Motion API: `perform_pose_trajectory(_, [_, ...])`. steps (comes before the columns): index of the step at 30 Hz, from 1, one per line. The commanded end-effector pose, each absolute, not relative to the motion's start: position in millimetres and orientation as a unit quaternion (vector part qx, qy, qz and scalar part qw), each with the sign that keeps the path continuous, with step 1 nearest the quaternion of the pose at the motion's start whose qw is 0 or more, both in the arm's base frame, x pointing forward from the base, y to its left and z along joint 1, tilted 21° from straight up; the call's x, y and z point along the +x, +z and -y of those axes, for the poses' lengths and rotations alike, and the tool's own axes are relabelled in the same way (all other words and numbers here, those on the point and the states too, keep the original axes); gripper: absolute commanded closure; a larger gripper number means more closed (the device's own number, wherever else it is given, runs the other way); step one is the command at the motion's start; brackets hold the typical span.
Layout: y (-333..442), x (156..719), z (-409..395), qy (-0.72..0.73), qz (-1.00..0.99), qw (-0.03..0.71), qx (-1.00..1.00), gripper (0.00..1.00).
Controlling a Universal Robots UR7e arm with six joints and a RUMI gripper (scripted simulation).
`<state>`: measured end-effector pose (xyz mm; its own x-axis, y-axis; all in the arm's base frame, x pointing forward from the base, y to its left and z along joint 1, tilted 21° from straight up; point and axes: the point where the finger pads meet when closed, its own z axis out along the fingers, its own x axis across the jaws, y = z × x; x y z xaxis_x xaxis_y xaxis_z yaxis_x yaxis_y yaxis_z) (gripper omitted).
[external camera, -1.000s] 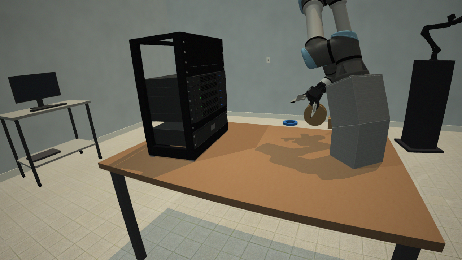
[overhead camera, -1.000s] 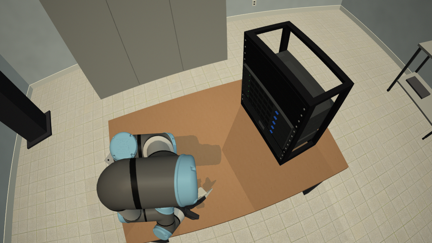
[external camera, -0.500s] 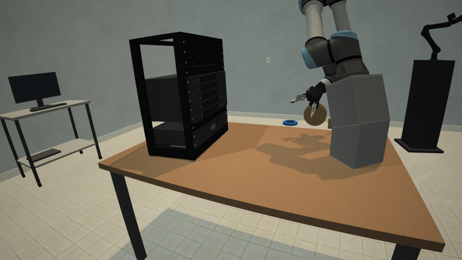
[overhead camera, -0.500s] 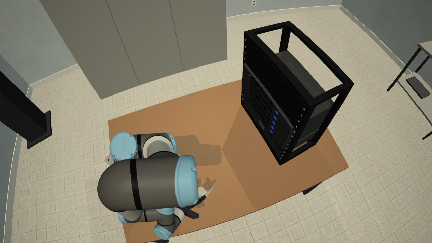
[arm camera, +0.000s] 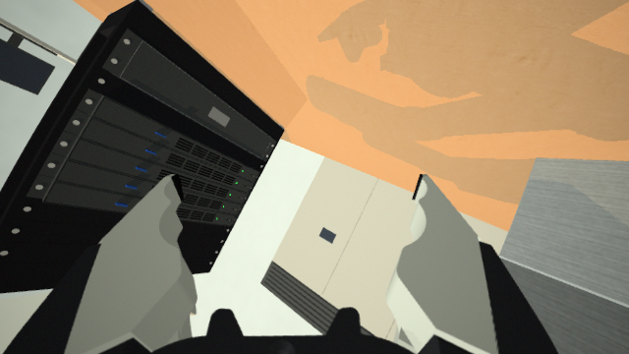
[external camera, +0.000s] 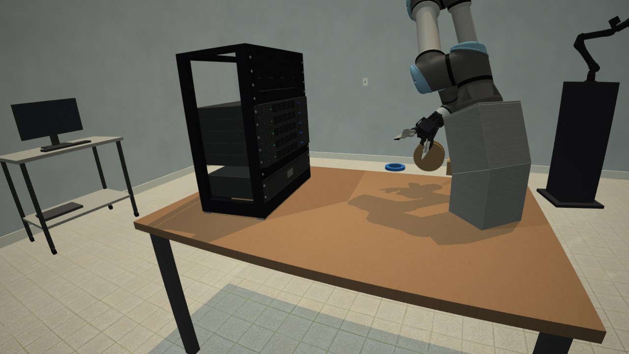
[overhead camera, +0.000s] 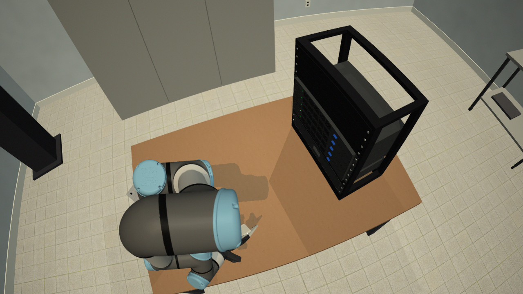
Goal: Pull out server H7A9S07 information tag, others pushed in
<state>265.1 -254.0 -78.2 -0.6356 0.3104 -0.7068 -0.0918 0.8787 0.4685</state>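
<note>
A black open-frame rack (overhead camera: 387, 65) (external camera: 246, 132) (arm camera: 49, 236) stands upright at the far end of the brown table (overhead camera: 219, 139) (external camera: 329, 246) (arm camera: 442, 49). Several stacked servers fill its front, each with a small blue information tag (overhead camera: 331, 146) (external camera: 301, 123) (arm camera: 142, 168). All the tags look flush with the fronts, and no print on them is readable. My gripper (overhead camera: 248, 237) (external camera: 411, 146) (arm camera: 300, 176) is open and empty. It hangs above the table close to the grey robot pedestal (external camera: 488, 176) (arm camera: 570, 221), far from the rack and aimed towards it.
A blue ring (external camera: 394, 166) and a brown disc (external camera: 433, 162) lie behind the gripper. Tall grey cabinets (overhead camera: 164, 47) stand beyond the table. A black column (external camera: 580, 140) stands to the right of the pedestal. A cart with a monitor (external camera: 48, 118) stands beyond the rack.
</note>
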Motion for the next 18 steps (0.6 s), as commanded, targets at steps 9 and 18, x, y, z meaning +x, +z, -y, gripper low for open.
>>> perform_pose_trajectory(9, [-76.2,271.0,242.5,0.266,-0.863,0.422,0.076,0.00])
perform_pose_trajectory(18, [-73.7,276.7,230.6,0.295,-0.853,0.421,0.089,0.00])
